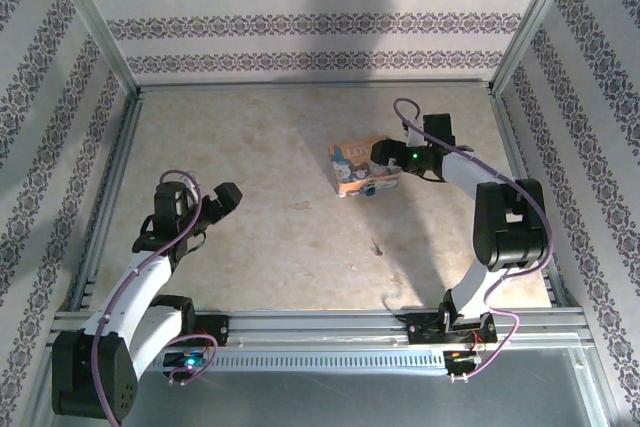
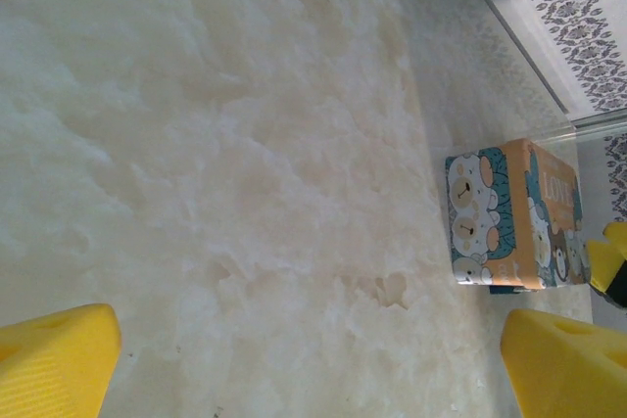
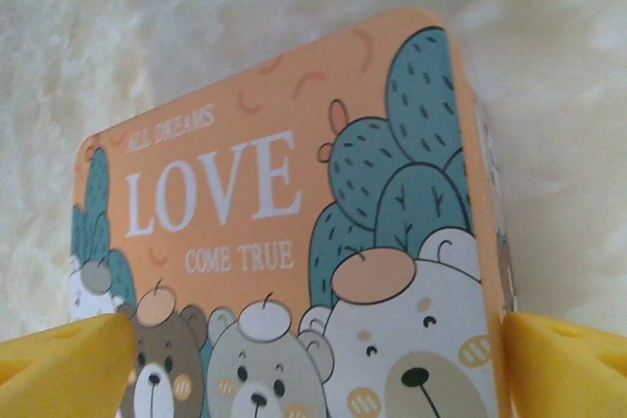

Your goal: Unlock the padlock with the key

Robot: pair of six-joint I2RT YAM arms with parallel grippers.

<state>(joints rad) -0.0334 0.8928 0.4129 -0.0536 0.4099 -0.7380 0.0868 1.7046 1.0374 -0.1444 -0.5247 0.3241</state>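
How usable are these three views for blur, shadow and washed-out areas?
Top external: evenly lit; the right arm casts a soft shadow by the key, itself a barely resolved speck. Left wrist: the pale table looks washed out, the box fairly crisp. Right wrist: box lettering readable, yellow fingertips and background soft.

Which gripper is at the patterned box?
The right gripper, its yellow fingers flanking the LOVE box; the left gripper hangs open over the table, well apart.
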